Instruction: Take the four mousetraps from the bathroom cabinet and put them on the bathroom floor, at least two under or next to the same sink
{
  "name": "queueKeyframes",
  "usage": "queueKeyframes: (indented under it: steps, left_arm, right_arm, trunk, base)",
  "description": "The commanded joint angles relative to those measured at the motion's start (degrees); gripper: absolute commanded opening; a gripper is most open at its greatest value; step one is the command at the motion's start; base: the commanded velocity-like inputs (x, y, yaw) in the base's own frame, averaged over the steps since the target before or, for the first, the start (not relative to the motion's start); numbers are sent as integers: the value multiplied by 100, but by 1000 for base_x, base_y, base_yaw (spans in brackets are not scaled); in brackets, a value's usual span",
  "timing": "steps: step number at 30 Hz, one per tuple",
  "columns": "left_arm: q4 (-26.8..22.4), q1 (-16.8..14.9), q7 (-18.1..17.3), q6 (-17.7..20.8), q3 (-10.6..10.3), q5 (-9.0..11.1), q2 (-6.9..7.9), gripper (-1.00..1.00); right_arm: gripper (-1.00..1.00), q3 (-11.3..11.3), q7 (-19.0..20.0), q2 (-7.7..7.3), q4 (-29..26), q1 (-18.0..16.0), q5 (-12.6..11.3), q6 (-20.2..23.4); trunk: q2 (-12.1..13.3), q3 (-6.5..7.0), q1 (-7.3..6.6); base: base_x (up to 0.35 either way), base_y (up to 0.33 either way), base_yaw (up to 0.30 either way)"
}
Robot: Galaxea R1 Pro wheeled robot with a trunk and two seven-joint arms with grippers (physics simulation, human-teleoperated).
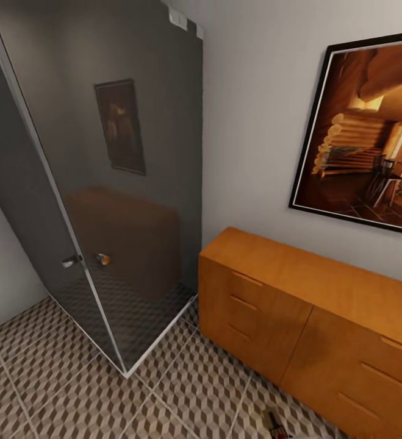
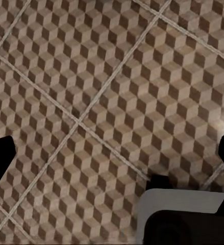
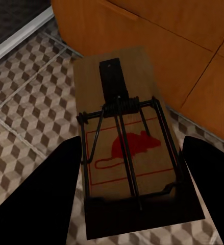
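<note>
Right wrist view, mousetrap (image 3: 127,138) seemingly gripped, cabinet (image 3: 157,46) behind

One mousetrap (image 3: 127,138), one cabinet (image 1: 310,323), one framed picture (image 1: 362,134).

A smoked glass shower cabin (image 1: 112,183) stands in the corner on a white frame. The wall (image 1: 255,122) is pale grey and carries a framed picture (image 1: 362,131) in warm brown colours. The floor (image 1: 182,396) has tiles with a cube pattern.

glass shower enclosure (image 1: 103,183), framed cabin picture (image 1: 365,131)
</note>
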Motion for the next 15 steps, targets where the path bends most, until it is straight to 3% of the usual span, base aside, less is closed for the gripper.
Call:
queueKeyframes:
  steps: [1,7,15]
  left_arm:
    - [49,-3,30,-11,-50,40,-10,100]
    - [585,-3,24,-8,-50,38,-148,100]
    - [1011,-3,29,1,-47,49,-200,100]
  right_arm:
    - [-100,48,11,0,5,-6,-60,-17]
    - [-100,49,11,1,5,-6,-62,-17]
    - [-100,49,11,8,5,-6,-62,-17]
  trunk:
    - [-12,-8,4]
    - [-12,15,4]
    - [-12,42,4]
  base:
    - [0,0,-179]
    - [0,0,-173]
    - [0,0,-156]
